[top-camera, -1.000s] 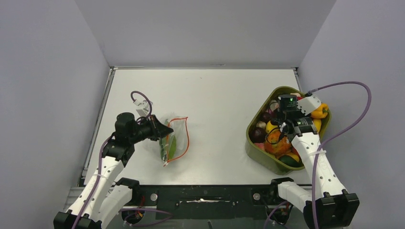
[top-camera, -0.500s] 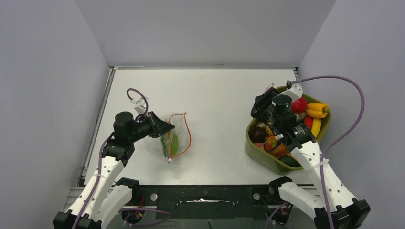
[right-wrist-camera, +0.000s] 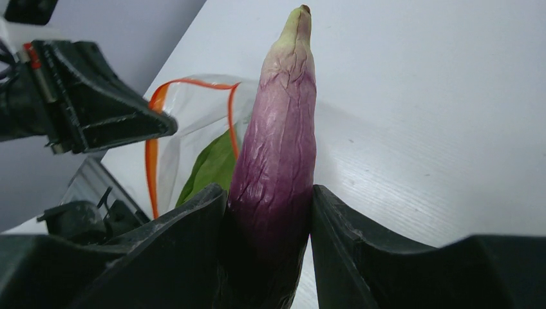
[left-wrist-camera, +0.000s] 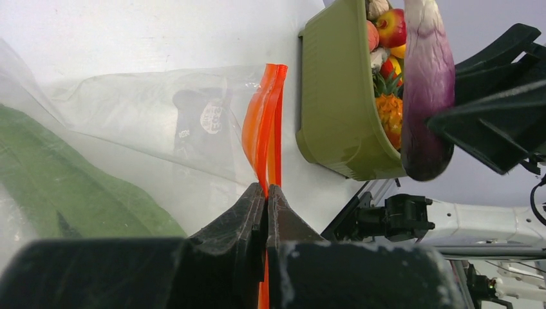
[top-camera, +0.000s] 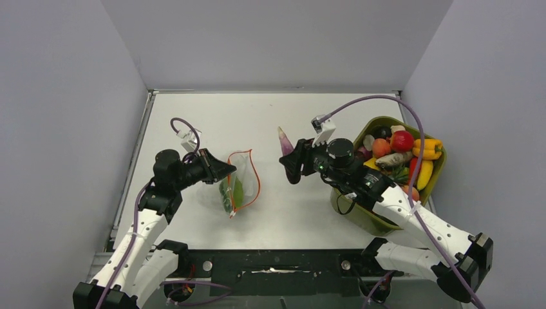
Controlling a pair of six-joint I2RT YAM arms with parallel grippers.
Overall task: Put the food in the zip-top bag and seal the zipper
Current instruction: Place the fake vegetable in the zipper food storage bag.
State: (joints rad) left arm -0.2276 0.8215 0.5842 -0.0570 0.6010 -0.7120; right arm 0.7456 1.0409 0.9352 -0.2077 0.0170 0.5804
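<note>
The clear zip-top bag (top-camera: 238,183) lies at the table's left middle, mouth held open, with a green toy vegetable (top-camera: 233,192) inside. My left gripper (top-camera: 226,171) is shut on the orange-red zipper strip (left-wrist-camera: 264,129) at the bag's mouth and holds it up. My right gripper (top-camera: 288,165) is shut on a purple toy eggplant (top-camera: 284,142) with a pale green tip, held in the air right of the bag. In the right wrist view the eggplant (right-wrist-camera: 278,148) stands between the fingers, with the bag (right-wrist-camera: 193,135) beyond it. More food fills the tub.
The olive-green tub (top-camera: 351,209) at the right holds several toy fruits and vegetables: a red piece (top-camera: 402,140), an orange pepper (top-camera: 429,147), a yellow piece (top-camera: 425,171). Grey walls stand on both sides. Purple cables arch over both arms.
My right gripper has left the tub and swung left across the table with the purple eggplant in it. My left gripper has kept its hold on the bag's zipper strip.
</note>
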